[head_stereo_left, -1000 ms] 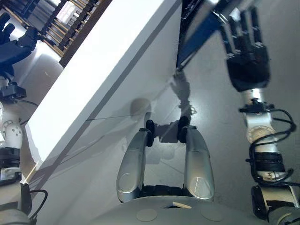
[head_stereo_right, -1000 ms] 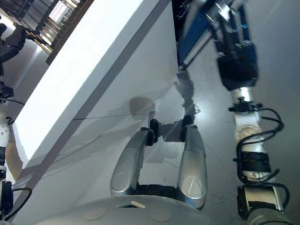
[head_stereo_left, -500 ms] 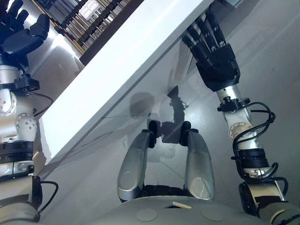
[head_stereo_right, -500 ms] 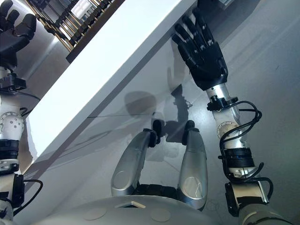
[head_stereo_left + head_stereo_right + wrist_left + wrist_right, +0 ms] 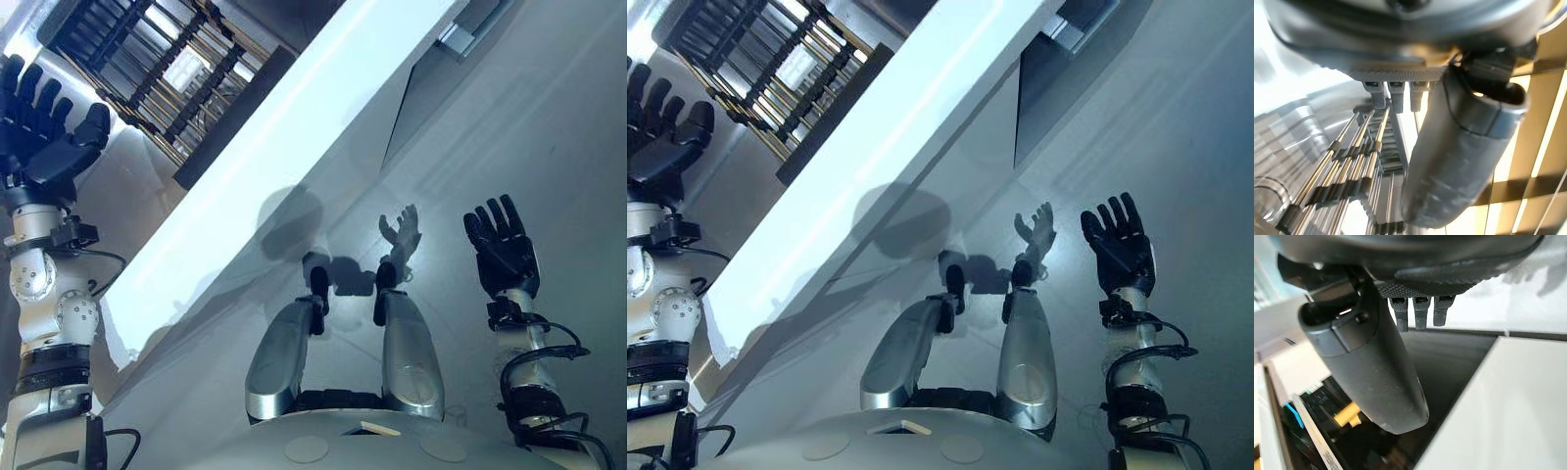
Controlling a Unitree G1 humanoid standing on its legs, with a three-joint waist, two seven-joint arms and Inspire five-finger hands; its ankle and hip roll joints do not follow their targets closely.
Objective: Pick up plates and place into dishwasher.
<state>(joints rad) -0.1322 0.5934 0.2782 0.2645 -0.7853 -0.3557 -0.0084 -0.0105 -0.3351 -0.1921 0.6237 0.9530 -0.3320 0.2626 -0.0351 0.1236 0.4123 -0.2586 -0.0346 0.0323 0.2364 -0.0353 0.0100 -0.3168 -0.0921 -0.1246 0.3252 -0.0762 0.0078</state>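
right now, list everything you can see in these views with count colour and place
dishwasher rack: one, dark frame with metal tines, upper left past the white panel, beside the left hand
white panel: one, white, a long slab running diagonally from the lower left to the top of the head views
floor: one, grey and glossy, on the right side and below the panel
left hand: one, dark, raised at the left edge by the rack, fingers straight, holding nothing
right hand: one, dark, over the floor at the right, fingers straight, holding nothing
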